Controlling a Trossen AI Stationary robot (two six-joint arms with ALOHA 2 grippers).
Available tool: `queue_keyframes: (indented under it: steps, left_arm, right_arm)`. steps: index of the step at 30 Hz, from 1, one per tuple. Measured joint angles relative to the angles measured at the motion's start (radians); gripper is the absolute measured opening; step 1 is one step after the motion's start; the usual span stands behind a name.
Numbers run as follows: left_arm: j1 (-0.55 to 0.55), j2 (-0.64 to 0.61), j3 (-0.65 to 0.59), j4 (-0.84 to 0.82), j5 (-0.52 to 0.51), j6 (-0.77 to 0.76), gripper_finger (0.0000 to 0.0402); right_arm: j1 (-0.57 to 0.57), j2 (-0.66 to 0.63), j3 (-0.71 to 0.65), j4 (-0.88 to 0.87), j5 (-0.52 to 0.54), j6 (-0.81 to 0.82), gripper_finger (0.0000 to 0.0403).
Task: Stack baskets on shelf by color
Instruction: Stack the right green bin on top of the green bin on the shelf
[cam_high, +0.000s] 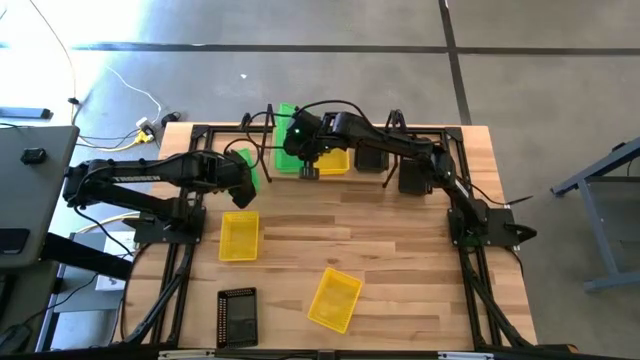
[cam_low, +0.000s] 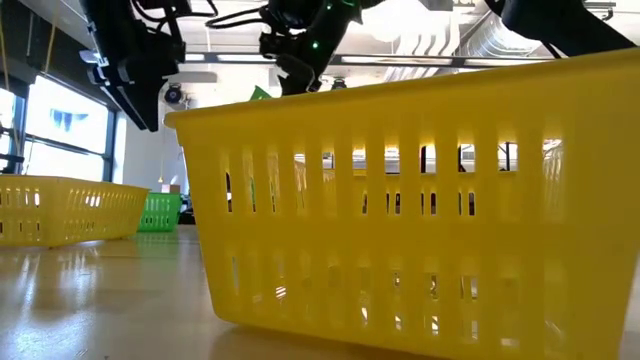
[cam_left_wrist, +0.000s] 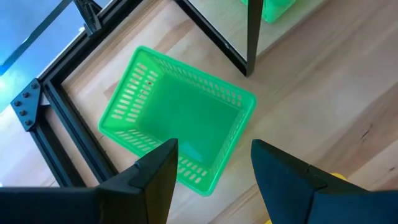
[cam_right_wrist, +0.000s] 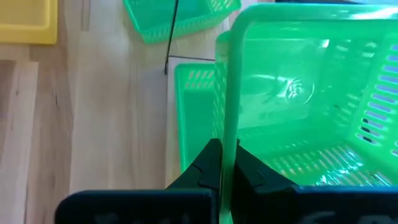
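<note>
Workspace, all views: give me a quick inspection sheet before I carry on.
Surface: slatted wooden tabletop, bare in the middle.
Job's things: green basket clamped by its wall over a green basket on the shelf; loose green basket; two yellow baskets and a black basket on the table.
Clutter: nothing seen.
Tools: right tool shut on the green basket; left tool open above the loose one.
Cables: wires on the floor.
Surroundings: concrete floor.

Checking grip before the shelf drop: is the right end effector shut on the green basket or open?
Shut on it. In the right wrist view, the right end effector pinches the green basket by its rim.
</note>
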Motion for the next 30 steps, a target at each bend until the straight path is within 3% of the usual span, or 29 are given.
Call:
queue_keyframes:
  steps: [30]
  left_arm:
    - [-0.001, 0.000, 0.000, -0.002, 0.028, 0.012, 0.0195]
  right_arm:
    - [0.000, 0.099, -0.002, -0.019, 0.022, -0.048, 0.0000]
